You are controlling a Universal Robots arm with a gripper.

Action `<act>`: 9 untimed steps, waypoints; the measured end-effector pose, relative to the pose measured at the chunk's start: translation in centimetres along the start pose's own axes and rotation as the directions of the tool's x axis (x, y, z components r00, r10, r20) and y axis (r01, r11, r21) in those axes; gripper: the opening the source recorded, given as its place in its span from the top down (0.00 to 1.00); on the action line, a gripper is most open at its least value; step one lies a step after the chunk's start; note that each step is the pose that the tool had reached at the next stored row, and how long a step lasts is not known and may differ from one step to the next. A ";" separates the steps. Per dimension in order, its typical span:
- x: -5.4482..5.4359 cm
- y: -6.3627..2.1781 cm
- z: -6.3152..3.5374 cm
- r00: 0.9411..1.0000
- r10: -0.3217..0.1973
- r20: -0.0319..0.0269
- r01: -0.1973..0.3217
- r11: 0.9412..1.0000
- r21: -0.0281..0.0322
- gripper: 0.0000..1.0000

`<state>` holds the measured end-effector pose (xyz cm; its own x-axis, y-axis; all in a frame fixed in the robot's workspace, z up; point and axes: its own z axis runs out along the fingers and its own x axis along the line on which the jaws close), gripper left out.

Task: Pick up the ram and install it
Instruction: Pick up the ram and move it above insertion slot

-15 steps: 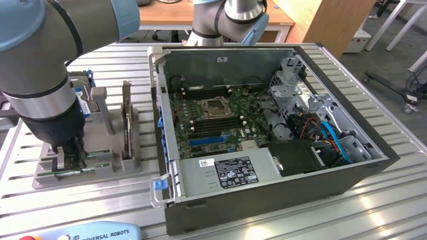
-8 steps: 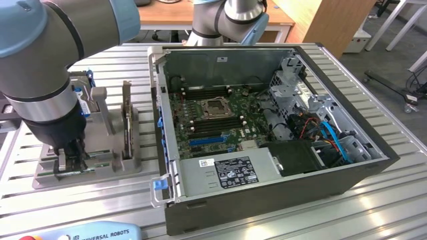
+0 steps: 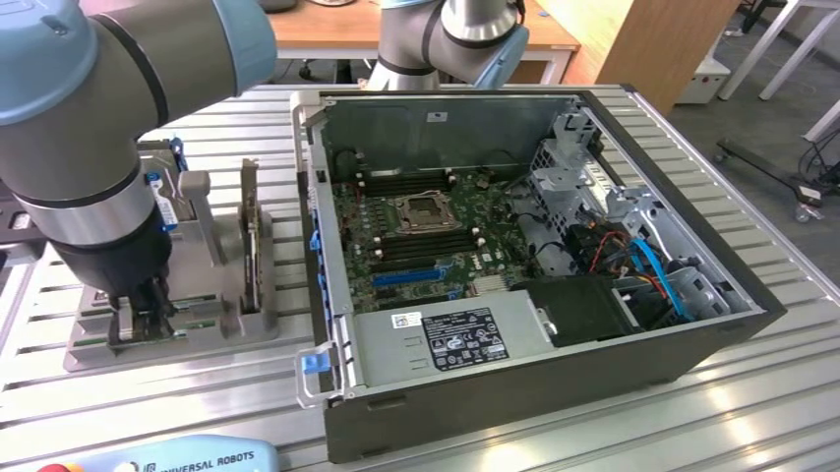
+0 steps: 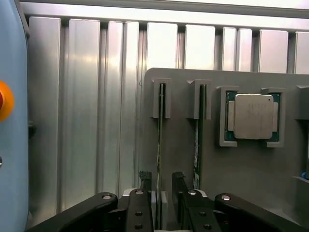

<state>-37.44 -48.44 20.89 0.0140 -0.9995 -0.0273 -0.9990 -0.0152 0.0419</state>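
as it stands on edge, the ram (image 4: 160,121) looks thin and dark.

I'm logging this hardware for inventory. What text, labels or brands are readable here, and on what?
"UNIVERSAL ROBOTS": on the blue pendant at the exterior view's lower left.
Power supply label: too small to read.
Processor chip markings: too faint to read.
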 end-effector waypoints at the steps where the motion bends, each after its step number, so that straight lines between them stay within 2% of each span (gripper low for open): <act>1: 0.0 0.00 0.07 1.000 0.000 0.000 0.000 1.000 0.000 0.69; 9: 0.0 -0.03 0.25 1.000 -0.001 0.000 0.001 1.000 0.000 0.69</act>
<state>-37.42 -48.43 20.63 0.0154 -0.9995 -0.0273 -0.9990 -0.0166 0.0419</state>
